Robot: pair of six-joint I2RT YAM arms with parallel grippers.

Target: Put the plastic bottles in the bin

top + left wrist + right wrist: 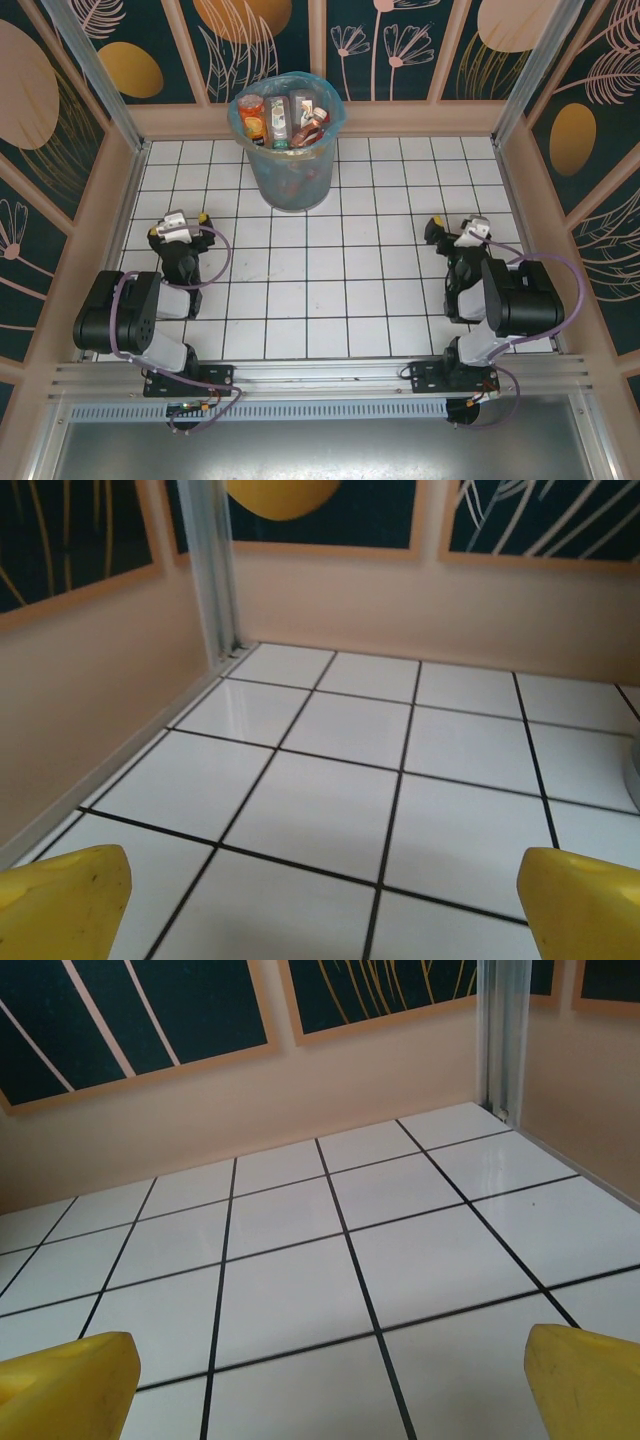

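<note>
The grey bin (288, 170) with its light-blue bag stands at the back middle of the tiled floor. Several plastic bottles (280, 118) fill it, orange, clear and brown ones among them. My left gripper (178, 222) is raised at the left, well short of the bin, open with nothing between its yellow fingertips (60, 900). My right gripper (452, 228) sits at the right, also open and empty, its yellow fingertips (585, 1375) far apart over bare tile. A sliver of the bin (634, 770) shows at the right edge of the left wrist view.
Peach walls with dark leaf-patterned panels (400, 40) enclose the white tiled floor (330, 280). An aluminium post (215, 570) stands in the back left corner, another post (500, 1030) in the back right. A metal rail (320, 385) runs along the near edge.
</note>
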